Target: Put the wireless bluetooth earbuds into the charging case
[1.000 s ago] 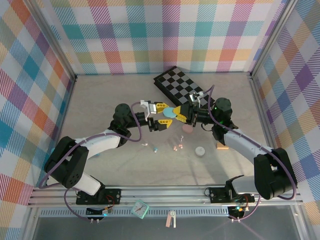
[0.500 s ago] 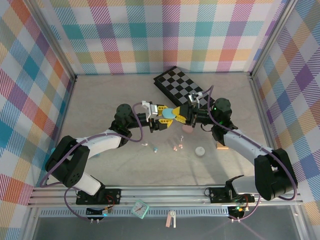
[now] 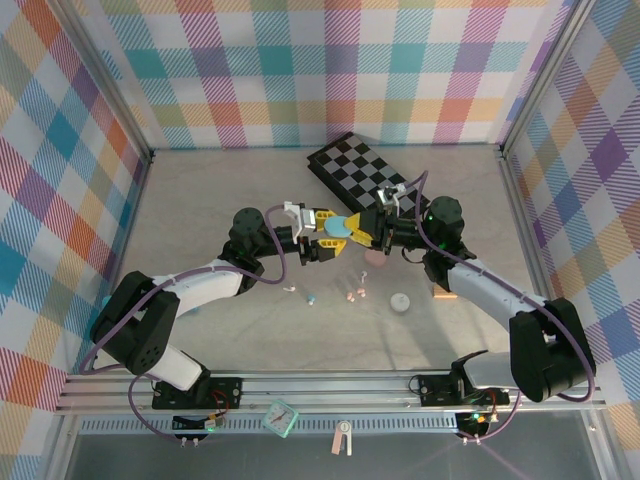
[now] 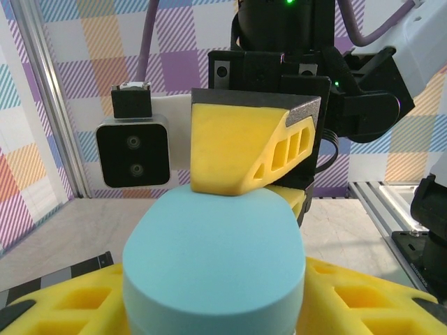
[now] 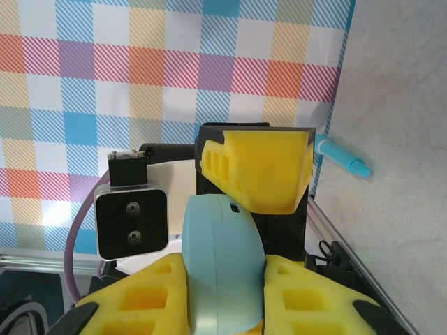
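Nearest the arm bases, the wireless bluetooth earbuds [image 3: 311, 298] are lying loose on the table [image 3: 220, 330], outside any case, with a white round case [image 3: 400, 302] near them. Just beyond, a pink case [image 3: 375, 257] is resting on the surface. Past it, the right gripper [image 3: 357, 230] is clamping the pale blue charging case [image 3: 340, 226] while the left gripper is closing around its opposite end. It looks closed, though its inside is hidden. A checkered board [image 3: 355, 168] is lying farthest back.

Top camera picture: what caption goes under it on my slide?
The right jaws pinch one pale blue charging case and the left jaws close in on it while tiny earbuds lie on the table.
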Motion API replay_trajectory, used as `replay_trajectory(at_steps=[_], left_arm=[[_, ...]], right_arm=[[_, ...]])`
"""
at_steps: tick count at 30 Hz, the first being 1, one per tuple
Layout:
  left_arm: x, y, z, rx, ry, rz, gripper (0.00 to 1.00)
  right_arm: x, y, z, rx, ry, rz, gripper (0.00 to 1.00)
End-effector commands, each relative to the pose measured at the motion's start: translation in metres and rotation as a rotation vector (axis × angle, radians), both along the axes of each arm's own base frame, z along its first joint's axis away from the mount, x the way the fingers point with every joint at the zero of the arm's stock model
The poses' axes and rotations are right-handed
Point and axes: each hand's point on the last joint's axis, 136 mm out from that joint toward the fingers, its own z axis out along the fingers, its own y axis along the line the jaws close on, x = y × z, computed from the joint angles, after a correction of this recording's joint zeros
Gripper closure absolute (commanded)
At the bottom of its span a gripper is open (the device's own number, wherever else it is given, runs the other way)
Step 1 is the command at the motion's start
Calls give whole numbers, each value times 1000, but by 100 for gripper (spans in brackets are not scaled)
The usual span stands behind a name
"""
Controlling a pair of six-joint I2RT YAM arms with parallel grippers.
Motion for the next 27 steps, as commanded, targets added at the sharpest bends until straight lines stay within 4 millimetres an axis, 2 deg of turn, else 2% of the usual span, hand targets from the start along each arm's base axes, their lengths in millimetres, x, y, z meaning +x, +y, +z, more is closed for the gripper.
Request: replay_trajectory(at_steps=[1, 7, 14, 16, 19, 22, 27], left_arm=[[-8, -1, 19, -45, -53, -33, 49], [-8, -1, 21, -58, -46, -40, 50], [-9, -2, 21, -56, -45, -49, 57], [-10, -2, 20, -54, -48, -53, 57], [-10, -2, 19, -52, -50, -52, 50], [-10, -3, 18, -51, -51, -52, 49], [-10, -3, 19, -51, -54, -58, 56]], right_arm=[[-7, -1, 9, 10, -65, -1, 88], [-8, -2, 8, 6, -71, -5, 88], [-9, -2, 13, 13, -76, -5, 88], [-9, -2, 15, 16, -80, -3, 88], [-10, -1, 18, 21, -82, -2, 88], [-9, -2, 19, 22, -83, -2, 88], [-10, -1, 18, 20, -81, -2, 88]])
